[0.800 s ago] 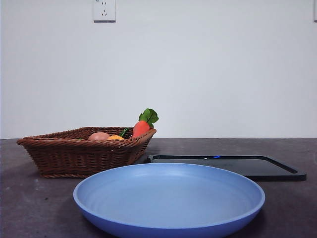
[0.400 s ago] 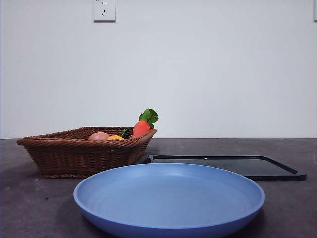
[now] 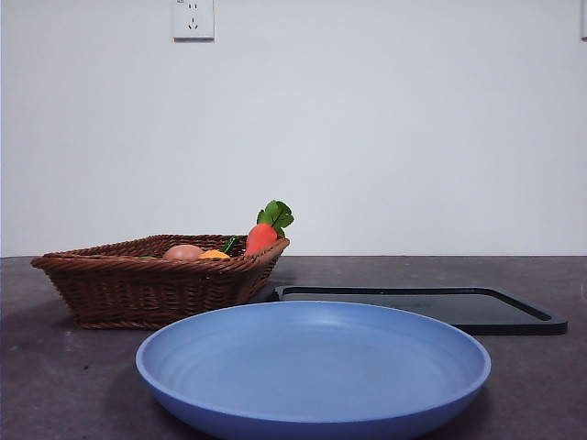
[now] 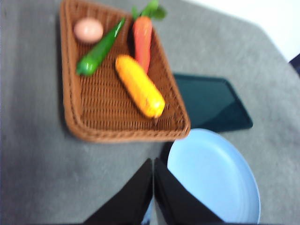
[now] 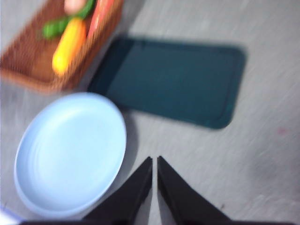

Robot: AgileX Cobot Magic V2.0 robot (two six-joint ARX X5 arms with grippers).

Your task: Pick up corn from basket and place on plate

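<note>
Here, the blue plate [image 3: 313, 367] is seen bare in the foreground, with the black tray [image 3: 431, 307] and wicker basket [image 3: 147, 280] behind. The yellow-orange corn [image 4: 139, 86], a kerneled cob, is laid diagonally across the basket floor beside the carrot [image 4: 142, 37]. The left gripper [image 4: 153, 187] and right gripper [image 5: 154, 180] are held aloft, jaws closed and empty.

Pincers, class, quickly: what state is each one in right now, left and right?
Left pincer: closed, holding nothing, above the table short of the basket.
Right pincer: closed, holding nothing, above the table beside the plate.
</note>
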